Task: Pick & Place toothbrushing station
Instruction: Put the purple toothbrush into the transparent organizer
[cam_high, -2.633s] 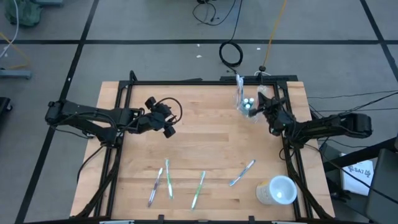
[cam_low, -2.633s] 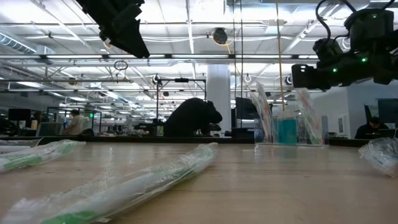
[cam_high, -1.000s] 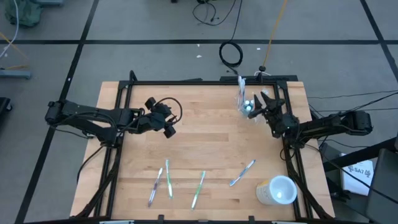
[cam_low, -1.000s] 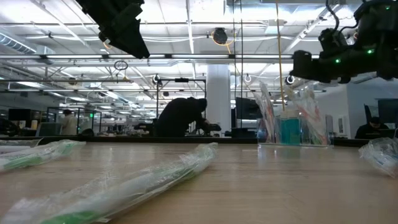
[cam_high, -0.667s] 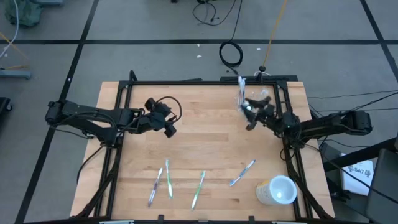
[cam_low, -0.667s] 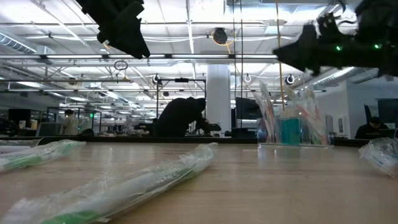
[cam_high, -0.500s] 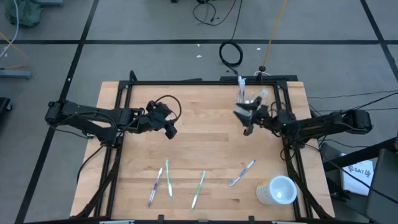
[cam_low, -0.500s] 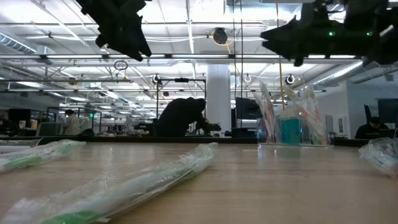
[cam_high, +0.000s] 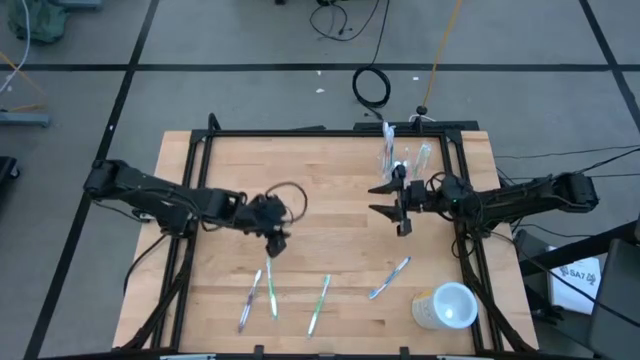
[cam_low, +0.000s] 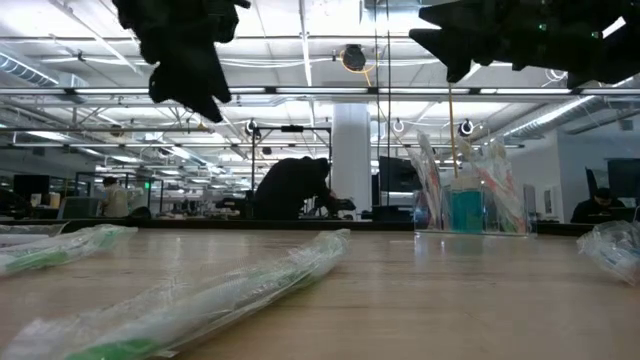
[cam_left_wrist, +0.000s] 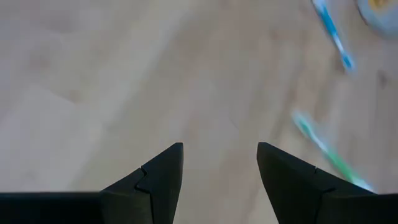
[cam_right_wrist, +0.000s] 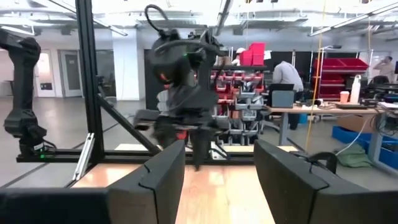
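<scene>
1. The right claw has swung off the clear tumbler at the far right of the counter. It now hangs above bare wood toward the middle, fingers spread and pinching nothing.
2. The tumbler stands where it was, upright, with a few brushes and the blue tubes in it. From the low view the tumbler looks undisturbed, so that drop seems finished.
3. The left claw has come down and forward from its waiting spot. It now sits well above the table, short of the loose toothbrushes along the near edge, fingers spread and empty.
4. Its own camera shows a green brush and a blue one on the wood ahead, neither between the fingers.
5. My reading: the arms are trading turns, and the left looks set for the next pick.
6. Four wrapped brushes are not yet in the tumbler, one of them lying near the whitish cup.
</scene>
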